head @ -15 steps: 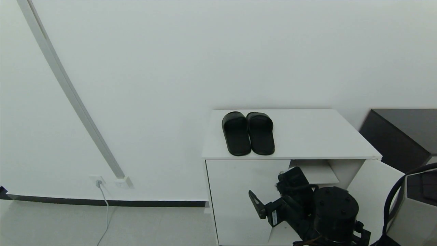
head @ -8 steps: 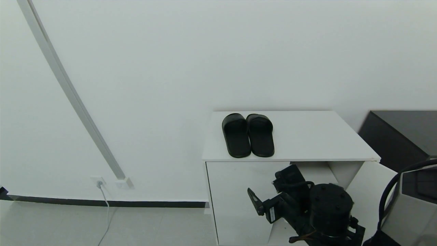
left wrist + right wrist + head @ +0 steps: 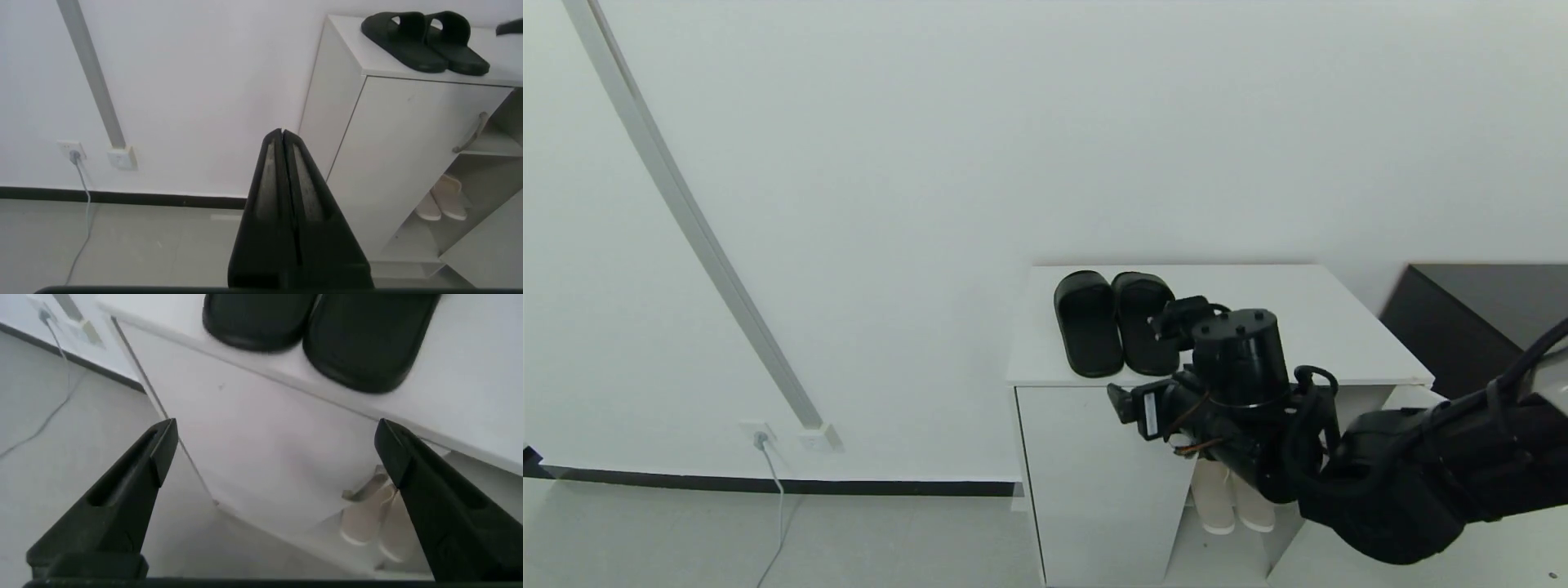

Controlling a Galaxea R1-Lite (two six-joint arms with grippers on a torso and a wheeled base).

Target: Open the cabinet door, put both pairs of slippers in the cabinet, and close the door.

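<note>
The white cabinet (image 3: pixel 1282 343) is standing against the wall, with its left door (image 3: pixel 1094 474) sitting closed and its right-hand compartment lying open. The right arm (image 3: pixel 1405 482) is stretching in from the robot's right across the cabinet front, with its wrist raised to about the level of the cabinet top, close to the black slippers (image 3: pixel 1116 320). These are lying side by side and touching on the left part of the top. A dark unit (image 3: pixel 1478 327) is standing just right of the cabinet in the head view. The pale slippers (image 3: pixel 1232 502) are sitting low inside the open compartment, beneath the arm. The right gripper (image 3: pixel 276 431) is holding its fingers wide apart with nothing between them, hanging before the cabinet's top edge with the near ends of the black pair just ahead. The left gripper (image 3: pixel 283 143) is pressing its fingers flat together on nothing, out in front of the cabinet and toward its left side. The left wrist view is also giving an inner shelf (image 3: pixel 500 145) above the pale pair, the bar handle (image 3: pixel 470 135) on the closed door, and a wall socket (image 3: pixel 72 152) with a cable hanging to the floor
</note>
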